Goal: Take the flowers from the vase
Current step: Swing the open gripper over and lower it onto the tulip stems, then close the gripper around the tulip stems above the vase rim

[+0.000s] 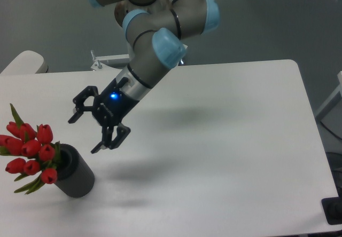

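Notably, the flowers (29, 154) sat in the vase (76, 172) at roughly 8 o'clock of the view, near the table's (230, 141) front-left corner. I read the bunch's long axis as tilted: stems ran from the vase mouth up and toward 10 o'clock, so the red buds hung out past the vase's left side rather than straight above it. One long pointed leaf (16, 115) stuck up toward 11 o'clock above the buds. The leftmost buds met the picture's left edge and were partly cut off; I could not count them with confidence. The stems inside the vase were hidden by its dark wall, and the tie on the bunch I could not make out.

The vase stood upright, dark and cylindrical; any surface texture was too fine for me to resolve.

The gripper (84, 135) hung above the table at about 2 o'clock from the flowers, apart from both bunch and vase, touching nothing. Its two fingers were spread wide with nothing between them, tips aimed down toward 8 o'clock. A blue light (113, 95) glowed on the wrist. The arm's (160, 45) upper joints ran out of the top of the view.
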Available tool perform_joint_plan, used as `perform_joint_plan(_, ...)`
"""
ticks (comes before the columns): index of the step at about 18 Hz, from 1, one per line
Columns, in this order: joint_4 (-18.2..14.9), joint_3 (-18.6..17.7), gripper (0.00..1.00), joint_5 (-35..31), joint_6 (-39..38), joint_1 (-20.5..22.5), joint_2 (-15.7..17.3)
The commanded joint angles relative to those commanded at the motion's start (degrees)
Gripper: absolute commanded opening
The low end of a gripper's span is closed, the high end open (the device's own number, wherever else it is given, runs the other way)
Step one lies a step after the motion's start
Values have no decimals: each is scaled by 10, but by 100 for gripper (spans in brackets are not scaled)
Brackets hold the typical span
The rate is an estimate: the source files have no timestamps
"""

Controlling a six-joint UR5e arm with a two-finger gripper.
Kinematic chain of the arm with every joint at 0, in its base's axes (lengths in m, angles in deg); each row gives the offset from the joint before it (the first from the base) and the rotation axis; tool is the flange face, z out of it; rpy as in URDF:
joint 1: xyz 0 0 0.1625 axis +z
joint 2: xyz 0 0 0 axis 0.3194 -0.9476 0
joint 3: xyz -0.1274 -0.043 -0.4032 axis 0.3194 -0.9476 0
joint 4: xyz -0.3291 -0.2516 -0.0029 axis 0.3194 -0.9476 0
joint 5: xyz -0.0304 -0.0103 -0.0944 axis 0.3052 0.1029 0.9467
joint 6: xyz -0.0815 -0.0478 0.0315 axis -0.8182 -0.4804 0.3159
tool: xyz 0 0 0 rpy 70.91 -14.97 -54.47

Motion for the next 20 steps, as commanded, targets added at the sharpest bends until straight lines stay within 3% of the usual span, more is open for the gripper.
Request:
perform_joint_plan(7,4,16,100,-1,-1,-35,-26)
perform_joint_plan(20,4,28,100,0,-5,-54,-47)
